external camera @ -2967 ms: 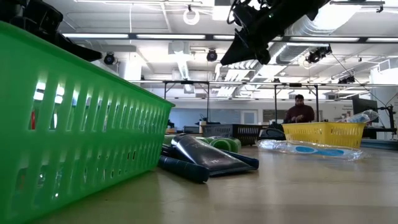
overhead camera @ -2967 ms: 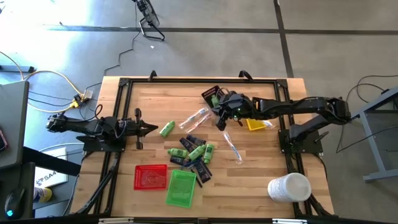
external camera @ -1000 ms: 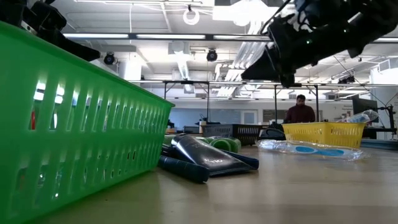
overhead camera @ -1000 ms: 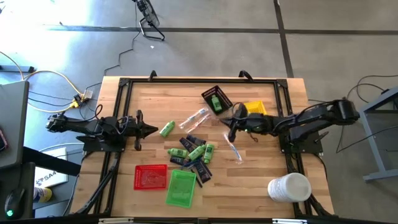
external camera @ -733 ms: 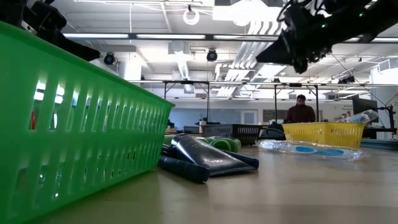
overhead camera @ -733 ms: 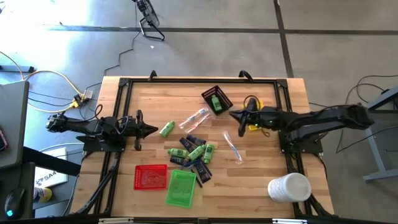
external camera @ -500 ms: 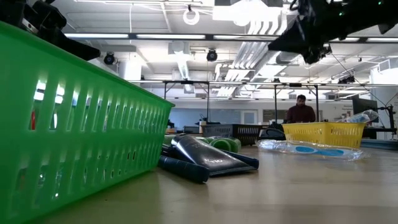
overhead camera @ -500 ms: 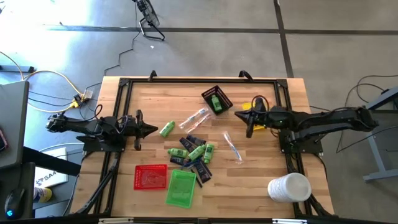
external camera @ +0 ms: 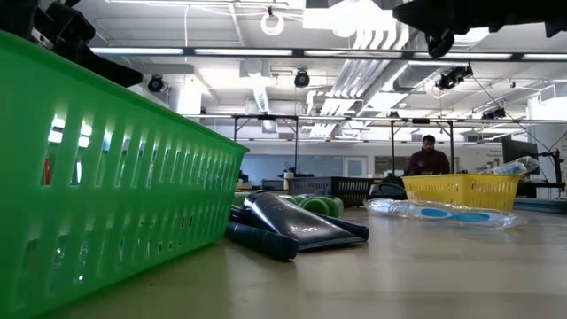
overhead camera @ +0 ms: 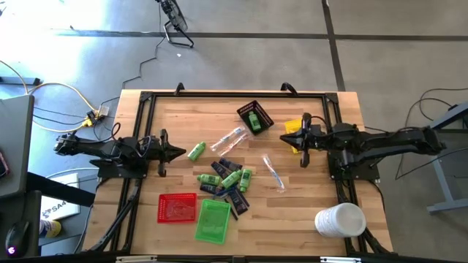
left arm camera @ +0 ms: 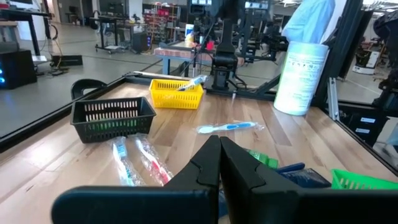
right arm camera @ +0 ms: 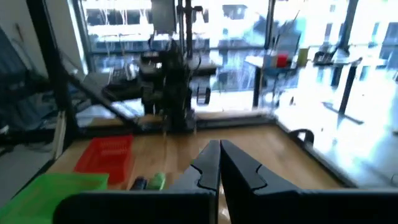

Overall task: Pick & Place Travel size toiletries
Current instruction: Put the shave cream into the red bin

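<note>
Yellow tray [overhead camera: 293,127] sits under our right gripper [overhead camera: 287,136], fingers together, empty; our left gripper [overhead camera: 181,152], also pinched together, waits beside a green bottle [overhead camera: 196,151].

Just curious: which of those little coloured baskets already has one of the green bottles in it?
The black basket at the table's far side; a green bottle lies inside. The red, green and yellow ones hold none.
</note>
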Robot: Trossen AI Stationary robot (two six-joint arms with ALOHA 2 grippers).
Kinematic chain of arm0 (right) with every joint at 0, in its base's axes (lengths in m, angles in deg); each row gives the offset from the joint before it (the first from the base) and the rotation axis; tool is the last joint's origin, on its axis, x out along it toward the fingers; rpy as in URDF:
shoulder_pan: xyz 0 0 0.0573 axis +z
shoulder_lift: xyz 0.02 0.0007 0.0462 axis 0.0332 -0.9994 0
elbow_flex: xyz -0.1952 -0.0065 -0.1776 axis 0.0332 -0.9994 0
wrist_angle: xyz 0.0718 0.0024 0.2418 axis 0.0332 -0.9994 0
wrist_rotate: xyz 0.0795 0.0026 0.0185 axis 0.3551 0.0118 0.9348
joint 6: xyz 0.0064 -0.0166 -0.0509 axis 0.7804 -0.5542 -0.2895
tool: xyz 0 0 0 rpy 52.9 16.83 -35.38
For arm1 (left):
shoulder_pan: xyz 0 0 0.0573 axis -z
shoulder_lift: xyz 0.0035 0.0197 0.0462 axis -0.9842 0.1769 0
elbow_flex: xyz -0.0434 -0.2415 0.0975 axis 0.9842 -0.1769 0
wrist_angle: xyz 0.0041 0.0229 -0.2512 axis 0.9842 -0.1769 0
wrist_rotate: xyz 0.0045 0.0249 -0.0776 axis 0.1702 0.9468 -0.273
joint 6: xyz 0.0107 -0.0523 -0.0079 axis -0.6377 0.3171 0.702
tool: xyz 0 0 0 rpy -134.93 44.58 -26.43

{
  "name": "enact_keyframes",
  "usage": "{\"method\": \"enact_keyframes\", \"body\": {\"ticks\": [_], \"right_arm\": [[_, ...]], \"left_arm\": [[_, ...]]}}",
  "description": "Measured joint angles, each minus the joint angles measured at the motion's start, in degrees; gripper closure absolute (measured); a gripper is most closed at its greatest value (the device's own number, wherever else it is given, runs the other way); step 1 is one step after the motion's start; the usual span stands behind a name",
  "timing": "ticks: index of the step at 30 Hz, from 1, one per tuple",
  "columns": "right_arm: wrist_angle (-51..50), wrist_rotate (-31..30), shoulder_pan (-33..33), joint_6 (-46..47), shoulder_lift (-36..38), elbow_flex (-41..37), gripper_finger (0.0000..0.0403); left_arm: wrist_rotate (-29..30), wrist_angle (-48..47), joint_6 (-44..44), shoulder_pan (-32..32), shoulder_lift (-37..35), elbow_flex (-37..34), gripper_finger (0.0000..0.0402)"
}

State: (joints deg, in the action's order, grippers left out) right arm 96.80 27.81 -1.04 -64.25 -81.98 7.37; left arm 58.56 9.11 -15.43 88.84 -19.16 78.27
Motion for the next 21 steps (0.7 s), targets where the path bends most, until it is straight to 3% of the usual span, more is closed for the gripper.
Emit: {"method": "enact_keyframes", "body": {"ticks": [7,13,21], "right_arm": [[0.9,-0.62,-0.23,-1.47,-0.15,0.0,0.0399],[1.06,-4.79,-0.26,-3.95,-0.15,0.0,0.0399],[-0.1,-4.08,-0.22,-3.05,-0.15,0.0,0.0399]], "left_arm": [[-1.4,-0.28,0.85,0.01,0.0,0.02,0.0398],[-1.3,0.59,0.85,0.0,-0.01,0.02,0.0398],[-1.14,1.0,-0.77,0.0,-0.02,0.27,0.0398]]}}
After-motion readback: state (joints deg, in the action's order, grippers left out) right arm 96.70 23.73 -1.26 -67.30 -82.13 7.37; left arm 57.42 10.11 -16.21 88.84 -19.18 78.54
